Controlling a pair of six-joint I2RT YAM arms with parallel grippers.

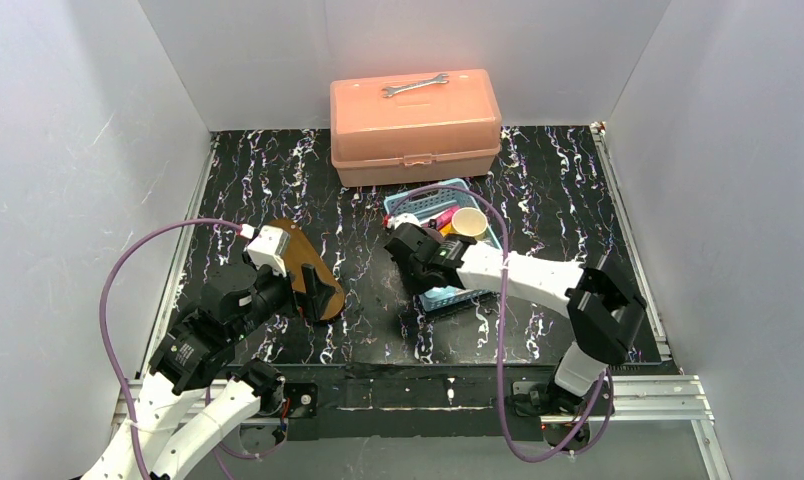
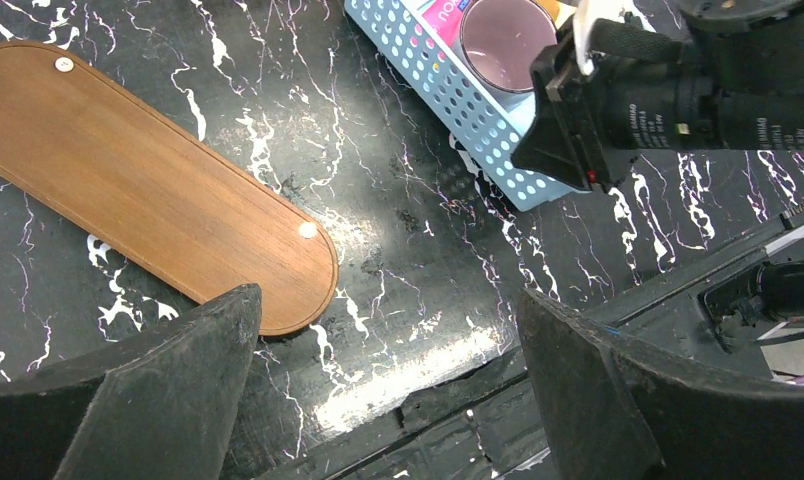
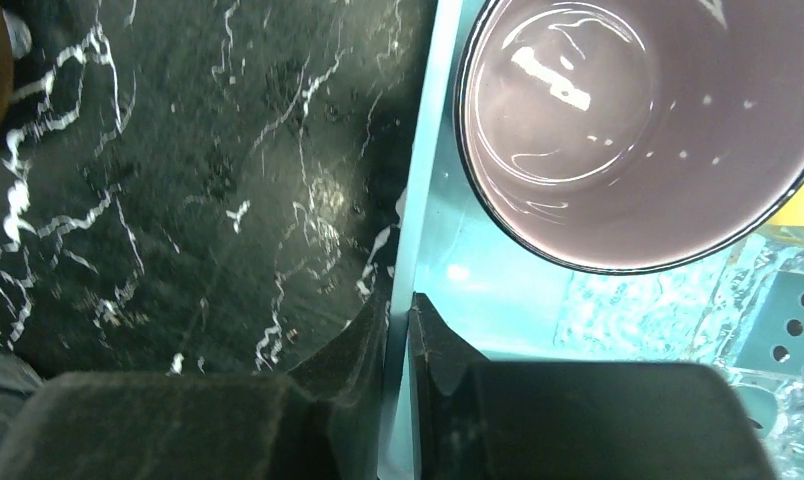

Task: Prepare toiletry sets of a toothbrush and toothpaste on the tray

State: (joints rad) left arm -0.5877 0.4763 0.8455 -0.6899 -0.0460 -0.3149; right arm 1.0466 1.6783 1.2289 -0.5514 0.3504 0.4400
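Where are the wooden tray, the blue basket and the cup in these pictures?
wooden tray (image 2: 158, 190): left wrist view, on its bare middle.
blue basket (image 2: 468, 110): left wrist view, on its holed side wall.
cup (image 3: 618, 120): right wrist view, on its pale inside.

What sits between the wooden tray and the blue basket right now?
Nothing: only bare marbled tabletop between the tray and the blue basket, clearest in the left wrist view.

tray (image 1: 303, 255) partly hidden behind left arm (image 1: 228, 310), cup (image 3: 618, 130) cropped at top
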